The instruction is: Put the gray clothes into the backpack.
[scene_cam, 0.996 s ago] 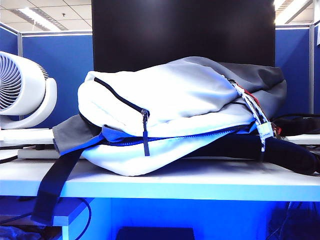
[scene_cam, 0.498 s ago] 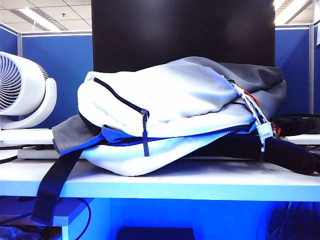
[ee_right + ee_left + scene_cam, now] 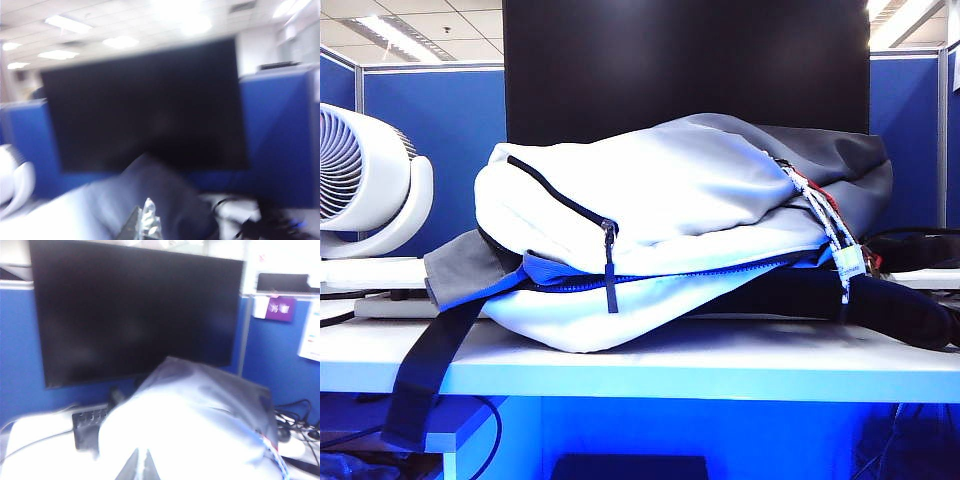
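On the white counter (image 3: 720,370) before a dark monitor (image 3: 685,60), the backpack (image 3: 660,220) lay bulging, its gray strap flap poking out beside its zipper, while the left hand (image 3: 141,467) and right hand (image 3: 145,225) hovered clenched and empty above.

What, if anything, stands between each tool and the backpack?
Nothing visible does. In the wrist views the shut left tool and the shut right tool each point at the backpack, with no object between. Neither tool shows in the exterior view.
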